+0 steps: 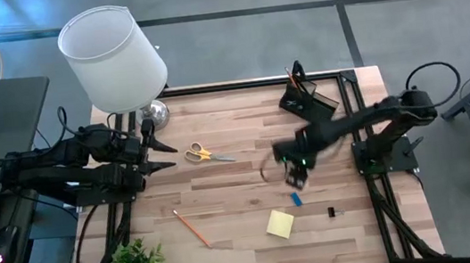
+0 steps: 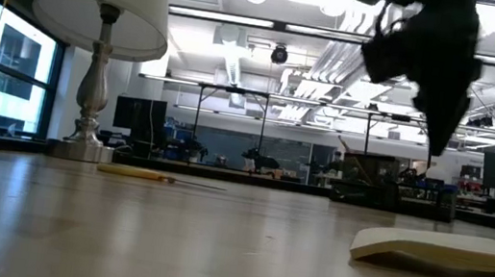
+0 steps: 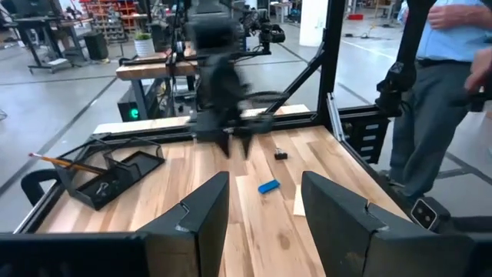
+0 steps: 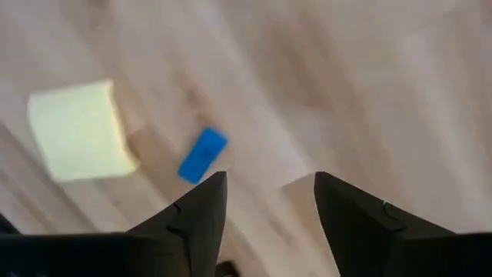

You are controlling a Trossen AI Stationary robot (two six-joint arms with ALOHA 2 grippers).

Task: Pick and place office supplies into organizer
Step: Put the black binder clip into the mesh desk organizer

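R gripper [image 1: 296, 171] hung over mid-right of table w/ jaws apart and nothing between them; right wrist view showed bare wood in the gap. Blue eraser [image 4: 203, 155] lay just beside one fingertip, not between, so I judged I was lining up on it as the next pick. Sticky-note pad [image 4: 79, 129] sat close by the eraser, near side in the high view, so the risk was nudging the pad on descent.

To do it well, I reckoned: shift so eraser sat centred between fingers, turn wrist so fingers closed across its short side, then drop straight down, close only once low on the wood. Piece is small and flat, easy to flick away if one finger landed first.

Organizer [image 1: 307, 99] was at far right of table, w/ an orange pencil [image 3: 57, 161] already in it. Carry would be short, toward the far edge.

Left on table: yellow scissors [image 1: 205, 154] mid-left, another orange pencil [image 1: 191, 228] near-left, black clip [image 1: 334, 213] near-right.

L gripper [image 1: 160, 154] waited at left edge by the lamp [image 1: 113, 56], fingers spread, empty.
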